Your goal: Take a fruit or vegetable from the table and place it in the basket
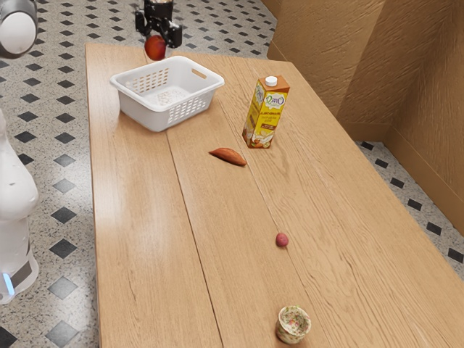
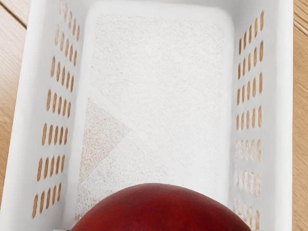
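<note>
Gripper [image 1: 159, 42]: raised, at the far end of the table in the exterior view, fingers clamped on a red fruit [image 1: 155, 49]. Fruit is off the table, in the air, not in the basket [image 1: 135, 110]. Fruit has a smooth, rounded skin, deep red with an orange tint in the exterior view.

Wrist view: fruit close under the hand, its rounded top against the basket interior. Basket's long slotted walls run along either side, pale floor between them. A tan patch with straight edges shows on part of that floor. Table wood visible outside both walls.

Basket: white, rectangular, slotted sides, handle cutout in the end toward the exterior view's right. Upright on the wooden table [image 1: 138, 217], near its far end.

Next out, toward the exterior view's right: drink carton [image 1: 265, 116], upright, brown and yellow, white cap. Near basket, not touching. Sweet potato [image 1: 230, 156] lies flat on the table, reddish-brown, tapered ends, on the camera side of basket and carton, apart from both.

Further toward the camera: small round pinkish-red fruit [image 1: 282, 240], alone on the wood. Closest to the camera: small cup [image 1: 292, 336], upright, open top, speckled pattern, well apart from the basket.

Surroundings: pale tiled floor [image 1: 43, 174] with dark diamonds, brown walls [image 1: 348, 58] on the exterior view's right. Robot's white base [image 1: 16, 274] beside the table at the exterior view's left.
</note>
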